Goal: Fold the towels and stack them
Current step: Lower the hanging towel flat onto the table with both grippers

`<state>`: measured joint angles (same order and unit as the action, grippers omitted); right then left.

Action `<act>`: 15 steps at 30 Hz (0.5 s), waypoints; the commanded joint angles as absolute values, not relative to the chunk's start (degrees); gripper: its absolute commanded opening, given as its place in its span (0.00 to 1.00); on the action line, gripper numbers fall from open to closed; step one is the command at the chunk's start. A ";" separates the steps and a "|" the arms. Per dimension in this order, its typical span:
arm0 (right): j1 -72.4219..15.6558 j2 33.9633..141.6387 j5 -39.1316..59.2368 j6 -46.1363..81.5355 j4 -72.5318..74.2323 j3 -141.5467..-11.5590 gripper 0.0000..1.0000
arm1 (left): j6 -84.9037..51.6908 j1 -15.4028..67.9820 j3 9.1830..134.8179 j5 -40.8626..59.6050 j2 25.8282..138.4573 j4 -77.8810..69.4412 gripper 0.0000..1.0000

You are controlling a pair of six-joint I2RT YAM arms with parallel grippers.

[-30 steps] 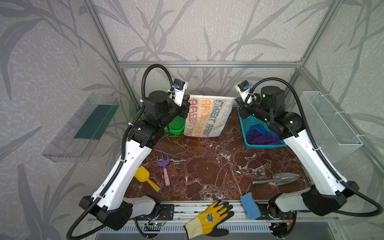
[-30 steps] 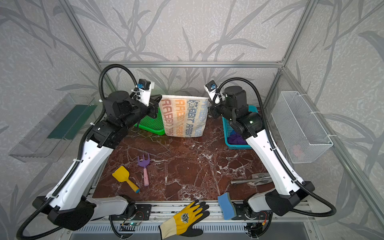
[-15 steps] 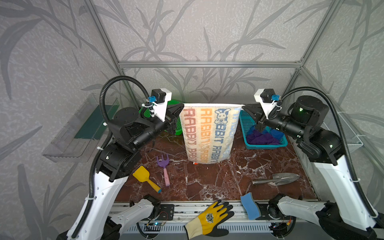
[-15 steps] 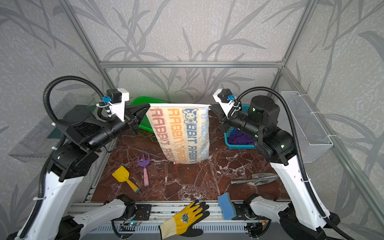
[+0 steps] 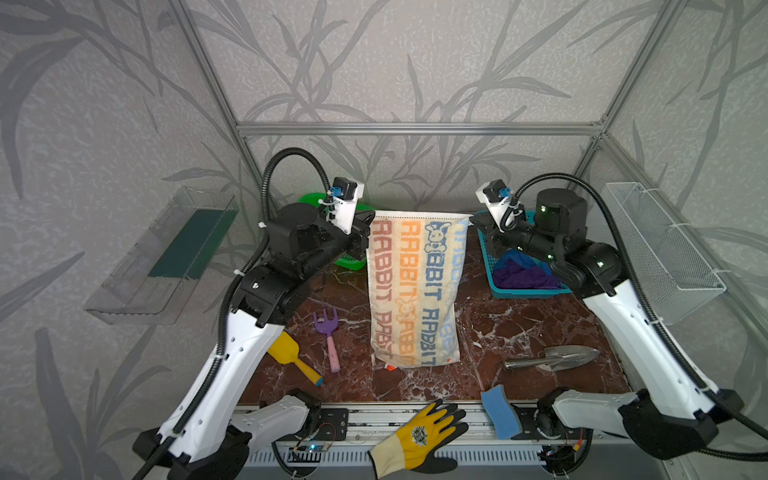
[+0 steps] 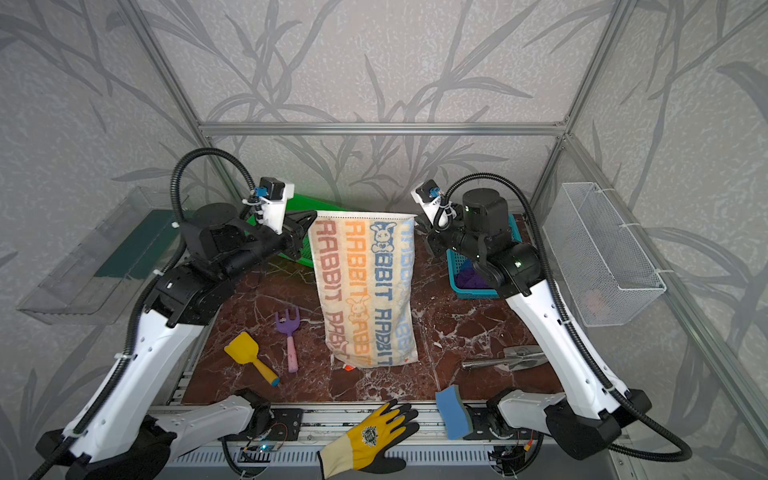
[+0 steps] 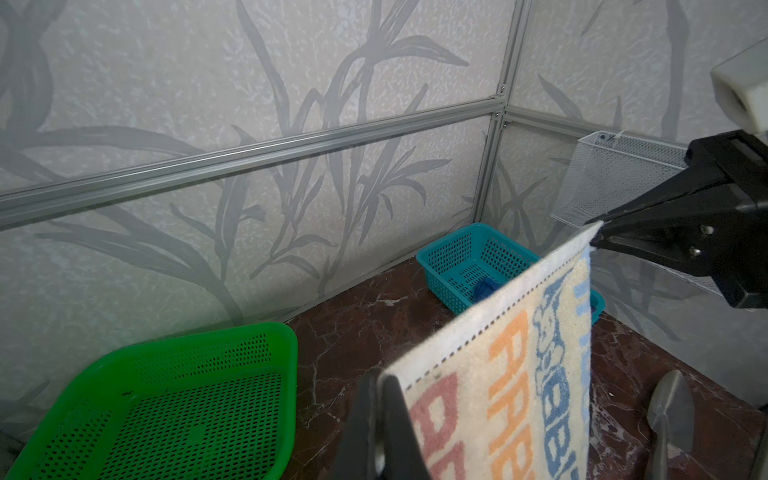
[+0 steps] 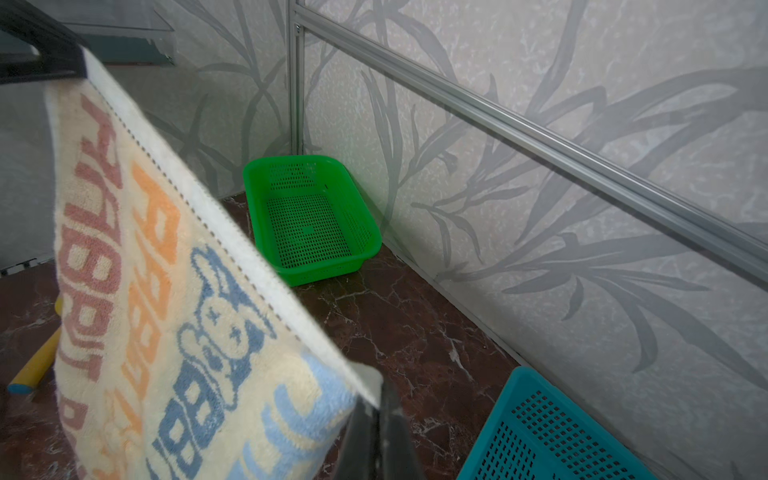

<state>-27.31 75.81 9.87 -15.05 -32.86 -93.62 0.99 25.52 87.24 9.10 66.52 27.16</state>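
A cream towel (image 5: 413,291) (image 6: 365,291) with orange and blue RABBIT lettering hangs spread in both top views, its lower end lying on the marble table. My left gripper (image 5: 369,218) (image 7: 380,384) is shut on the towel's top left corner. My right gripper (image 5: 473,219) (image 8: 380,399) is shut on the top right corner. The upper hem (image 7: 498,299) is stretched taut between them. A purple towel (image 5: 523,276) and a blue towel (image 5: 517,257) lie crumpled in the teal basket (image 5: 494,286) at the back right, partly hidden by my right arm.
An empty green basket (image 7: 166,395) (image 8: 307,216) stands at the back left. On the table lie a purple toy rake (image 5: 328,336), a yellow toy shovel (image 5: 291,357) and a metal trowel (image 5: 552,358). A blue sponge (image 5: 498,411) and a yellow glove (image 5: 419,436) sit at the front edge. A wire basket (image 5: 665,253) hangs on the right wall.
Both arms have lifted the cream towel up from the back, swung it forward and lowered it, so its lower end now lies on the table. Both grips stay on the top corners.
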 commanded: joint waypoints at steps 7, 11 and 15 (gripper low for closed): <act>-21.62 89.53 10.39 -13.90 -25.26 -96.17 0.00 | 3.87 20.36 89.91 3.46 85.58 21.56 0.00; -19.91 95.24 11.84 -13.80 -24.35 -98.14 0.00 | 5.49 19.25 91.50 3.06 93.13 18.25 0.00; -19.64 100.72 12.48 -15.56 -24.80 -98.39 0.00 | 6.83 19.07 94.43 3.56 100.03 17.71 0.00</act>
